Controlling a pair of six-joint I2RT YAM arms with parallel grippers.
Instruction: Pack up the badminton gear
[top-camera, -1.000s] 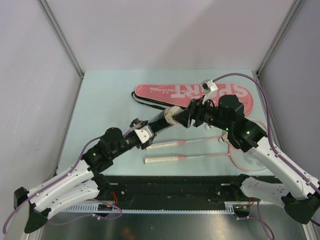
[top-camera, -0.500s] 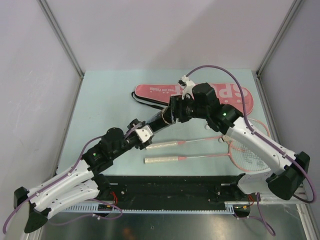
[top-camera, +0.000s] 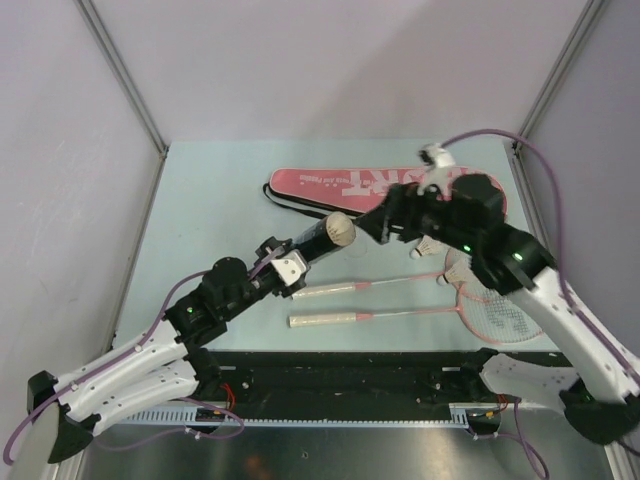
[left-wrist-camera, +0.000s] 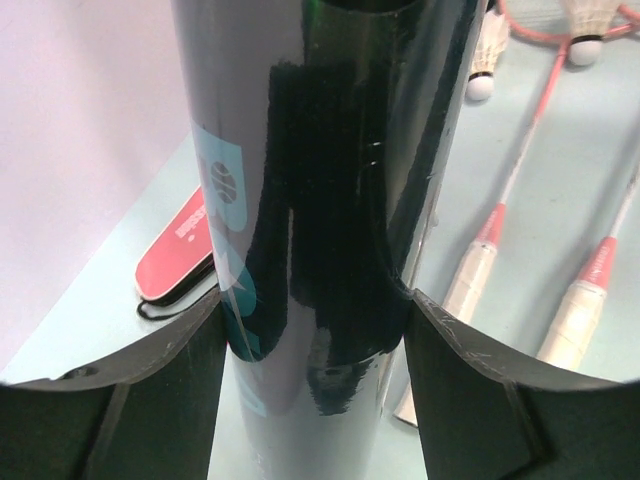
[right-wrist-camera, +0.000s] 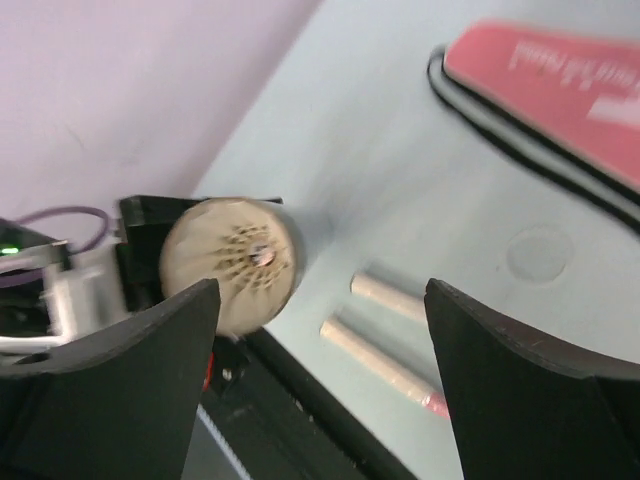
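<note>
Black and glossy, the lettered cylinder tube (top-camera: 312, 246) sits clamped between the left arm's fingers (left-wrist-camera: 130, 400), which press on it from both sides. In the overhead view we see it held off the pale blue-green bench (top-camera: 210, 210), slanting from the grip toward two o'clock. Its far end is open, filled by the feather skirt of a shuttlecock.

The right arm's fingers (right-wrist-camera: 540, 390) stand wide apart with nothing between them. They face that end from the three o'clock side, near it but not touching.

Toward twelve o'clock on the bench lies the long pink racket bag (top-camera: 330, 182) with white lettering, flat, its length running from nine to three o'clock.

On the six o'clock side of the tube we find two thin pink-framed rackets (top-camera: 492, 308) lying side by side. Their white wrapped handles (top-camera: 325, 291) point toward nine o'clock. Their heads overlap toward three o'clock, partly under the right arm.

Two small white feather shuttlecocks (left-wrist-camera: 584, 28) lie by the racket heads, one resting against a pink frame. We cannot tell whether anything else is inside the tube.
</note>
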